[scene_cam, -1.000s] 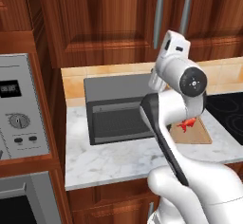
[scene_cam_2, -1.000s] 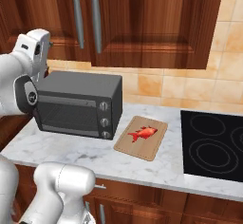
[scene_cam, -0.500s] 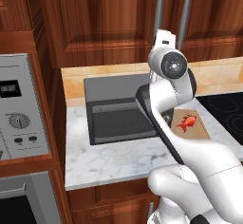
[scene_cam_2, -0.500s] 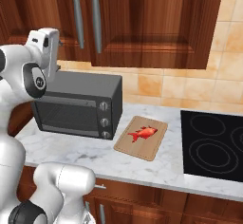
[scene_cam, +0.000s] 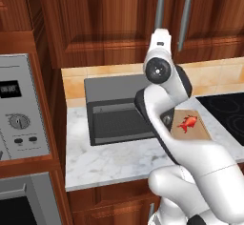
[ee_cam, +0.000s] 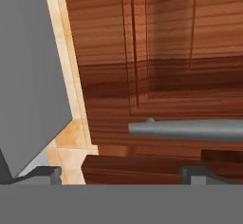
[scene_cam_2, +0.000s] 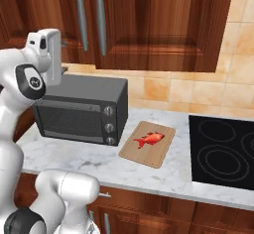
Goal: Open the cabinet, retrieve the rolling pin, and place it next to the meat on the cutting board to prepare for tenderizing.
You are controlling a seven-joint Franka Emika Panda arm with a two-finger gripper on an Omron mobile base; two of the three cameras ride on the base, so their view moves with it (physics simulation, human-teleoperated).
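While shut, cabinet [scene_cam_2: 149,25] shows reddish raised-panel doors, silver handles [scene_cam_2: 100,22].

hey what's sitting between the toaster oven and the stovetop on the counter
The cutting board with the meat on it lies between the toaster oven and the stovetop, clearest in the right base view.

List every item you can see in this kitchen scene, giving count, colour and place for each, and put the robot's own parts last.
cabinet: one, reddish-brown, on the wall, doors shut
bar handles: two, silver, upright on the cabinet doors
toaster oven: one, dark grey, on the counter's left
cutting board: one, light tan, right of the toaster oven
meat: one, bright red, on the cutting board
countertop: one, white marble
stovetop: one, black, right end
wall oven: one, grey, far left
gripper: one, dark-tipped, open, near a handle
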